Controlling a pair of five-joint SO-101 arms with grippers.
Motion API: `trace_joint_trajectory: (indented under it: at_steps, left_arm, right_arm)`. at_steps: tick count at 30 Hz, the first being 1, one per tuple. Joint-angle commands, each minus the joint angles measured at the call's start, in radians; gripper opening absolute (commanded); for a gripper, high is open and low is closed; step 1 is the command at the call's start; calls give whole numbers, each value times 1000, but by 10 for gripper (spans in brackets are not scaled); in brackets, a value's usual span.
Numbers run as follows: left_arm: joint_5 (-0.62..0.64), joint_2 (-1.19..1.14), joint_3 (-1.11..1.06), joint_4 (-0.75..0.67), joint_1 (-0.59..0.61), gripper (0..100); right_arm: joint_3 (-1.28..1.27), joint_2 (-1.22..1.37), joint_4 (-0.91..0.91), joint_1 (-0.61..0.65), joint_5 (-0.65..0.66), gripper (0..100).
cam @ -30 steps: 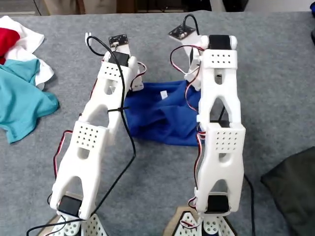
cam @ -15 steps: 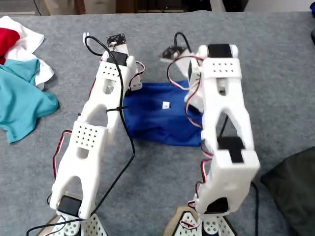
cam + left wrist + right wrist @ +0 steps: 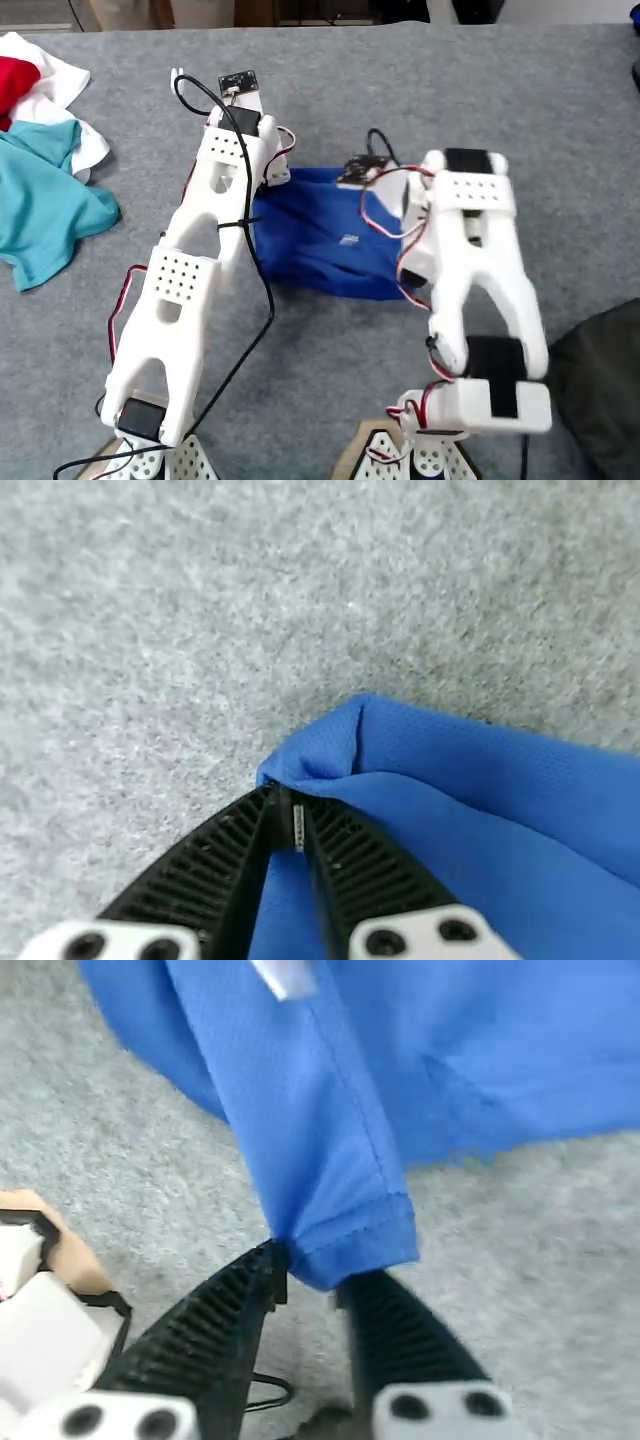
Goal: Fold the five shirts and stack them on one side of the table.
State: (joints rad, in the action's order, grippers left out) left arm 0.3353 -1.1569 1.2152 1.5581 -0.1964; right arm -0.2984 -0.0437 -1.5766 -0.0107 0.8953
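Observation:
A blue shirt [image 3: 320, 235] lies bunched on the grey table between my two arms. In the left wrist view, my left gripper [image 3: 287, 802] is shut on a corner of the blue shirt [image 3: 480, 790], low against the felt. From above, that corner is at the shirt's far left [image 3: 272, 172]. My right gripper [image 3: 312, 1260] is opening on a hemmed edge of the blue shirt [image 3: 330, 1090], which is still up off the table. A small white label [image 3: 285, 975] shows on the hanging cloth.
A teal shirt [image 3: 45, 205], a white one [image 3: 55, 85] and a red one [image 3: 15, 80] lie heaped at the far left. A dark shirt [image 3: 600, 375] sits at the near right edge. Bare grey felt [image 3: 520, 90] stretches behind the arms.
My right arm has drawn back toward the near side, pulling the shirt's right edge with it, so the blue cloth has folded over. The left arm has stayed put.

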Motion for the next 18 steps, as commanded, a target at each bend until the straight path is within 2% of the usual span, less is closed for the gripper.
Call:
trace_joint_trajectory:
  at_steps: [1,8,10,14,18]
  left_arm:
    - [-9,-1,18,-6,18,21]
    - [-9,-4,18,-9,18,21]
    - [-9,-5,18,-6,18,23]
    - [-9,-10,18,-6,17,23]
    - [-9,-10,15,-6,17,22]
  right_arm:
    - [7,-104,6,-41,34,153]
    - [134,-180,34,-16,8,152]
    - [160,-179,123,-12,-77,140]
    - [168,-79,351,24,-249,0]
    - [199,122,439,81,-350,18]
